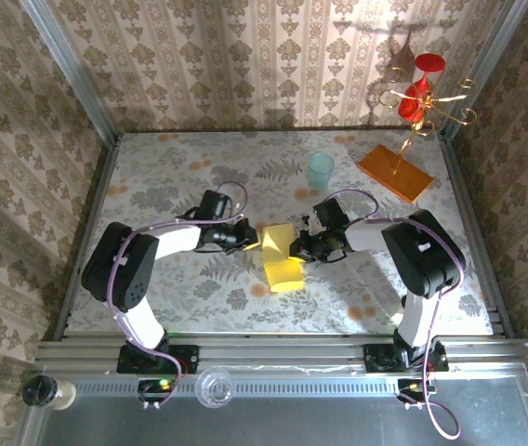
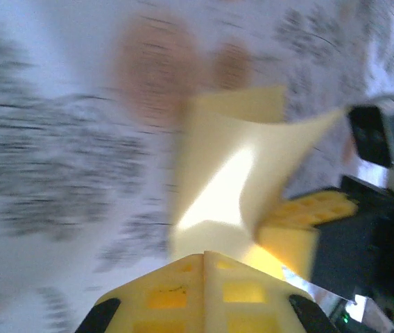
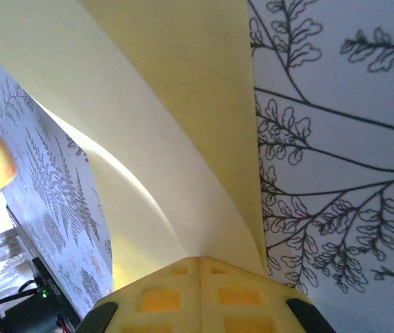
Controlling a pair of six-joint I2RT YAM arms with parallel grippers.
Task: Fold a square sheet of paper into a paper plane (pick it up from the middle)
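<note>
1. Fern-patterned table [image 1: 152,195]: broad, flat and bare around the work. Best used as the pressing surface, with the fold brought down onto it rather than creased in mid-air.
2. Orange slab [image 1: 392,174] with gold stand, far right: well apart from the work and no obstacle. Worth staying near mid-table all the same.
3. Square sheet of paper [image 1: 283,268], yellow, at mid-table between the two arms. Near part down on the cloth, far part raised and bowed into a soft curve with no sharp crease visible in it. Judged to be mid-fold, with most of the task yet to do. Match edge to edge before flattening. Thin stock, likely to buckle or tear if pulled two ways.
4. Left gripper [image 1: 248,238], at the sheet's left side: shut but empty, pads pressed flush together in the left wrist view. Move slowly and in step with its partner, without twisting.
5. Right gripper [image 1: 301,247], at the sheet's right side: clamped tight on the paper, which rises straight out of the closed pads in the right wrist view. Lower smoothly, leaving no slack on one side.
6. Pale teal cup [image 1: 321,170], just beyond the sheet on the far side: nearest bystander. Sweep no paper toward it.
</note>
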